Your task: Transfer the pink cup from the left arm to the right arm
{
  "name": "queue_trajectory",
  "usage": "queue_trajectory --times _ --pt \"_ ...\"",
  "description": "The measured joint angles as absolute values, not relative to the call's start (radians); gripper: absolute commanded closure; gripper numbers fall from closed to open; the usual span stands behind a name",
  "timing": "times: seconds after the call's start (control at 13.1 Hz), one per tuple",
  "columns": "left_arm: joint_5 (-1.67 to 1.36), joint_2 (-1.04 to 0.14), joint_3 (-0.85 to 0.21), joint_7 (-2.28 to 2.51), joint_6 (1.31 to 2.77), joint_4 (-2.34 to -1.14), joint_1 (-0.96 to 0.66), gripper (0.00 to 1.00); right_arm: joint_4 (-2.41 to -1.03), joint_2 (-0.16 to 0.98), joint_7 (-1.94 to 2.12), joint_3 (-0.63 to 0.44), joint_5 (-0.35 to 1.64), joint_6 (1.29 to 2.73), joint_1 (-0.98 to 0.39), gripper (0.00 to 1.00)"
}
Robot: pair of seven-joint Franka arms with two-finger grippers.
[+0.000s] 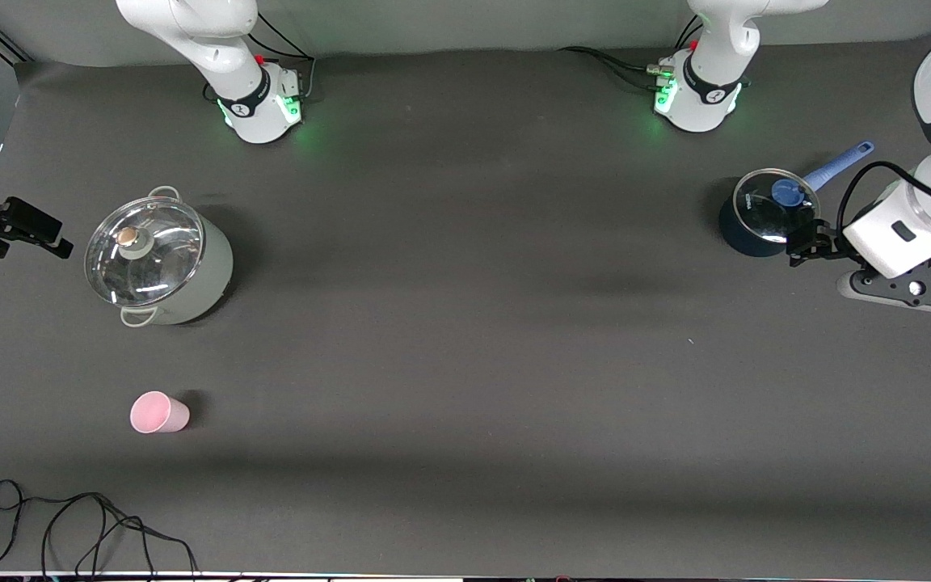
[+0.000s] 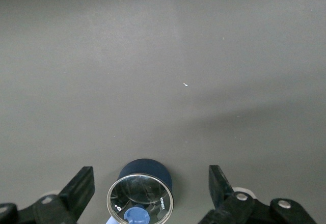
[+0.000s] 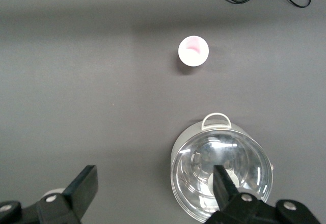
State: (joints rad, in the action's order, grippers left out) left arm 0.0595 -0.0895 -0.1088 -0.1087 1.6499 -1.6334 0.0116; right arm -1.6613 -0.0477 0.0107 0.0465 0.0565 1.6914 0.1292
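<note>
The pink cup [image 1: 160, 413] stands upright on the table toward the right arm's end, nearer to the front camera than the grey pot [image 1: 160, 263]. It also shows in the right wrist view [image 3: 193, 51], apart from both grippers. My right gripper [image 1: 33, 233] is open and empty, up in the air beside the grey pot [image 3: 221, 175]; its own view shows it [image 3: 154, 177] partly over the pot's glass lid. My left gripper [image 1: 806, 242] is open and empty at the left arm's end, over the blue saucepan [image 2: 143, 193], as its own view shows [image 2: 150, 177].
The grey pot has a glass lid and two loop handles. The dark blue saucepan [image 1: 764, 217] has a glass lid and a blue handle [image 1: 837, 166]. A black cable [image 1: 77, 525] lies along the table's front edge near the cup.
</note>
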Motion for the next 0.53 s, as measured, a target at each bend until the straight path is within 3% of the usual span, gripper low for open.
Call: queue_trajectory --times 0.53 --pt "0.058 -0.093 -0.110 -0.111 1.654 -1.633 0.012 0.00 -1.661 -0.048 0.012 0.053 0.054 1.692 0.127 0.00"
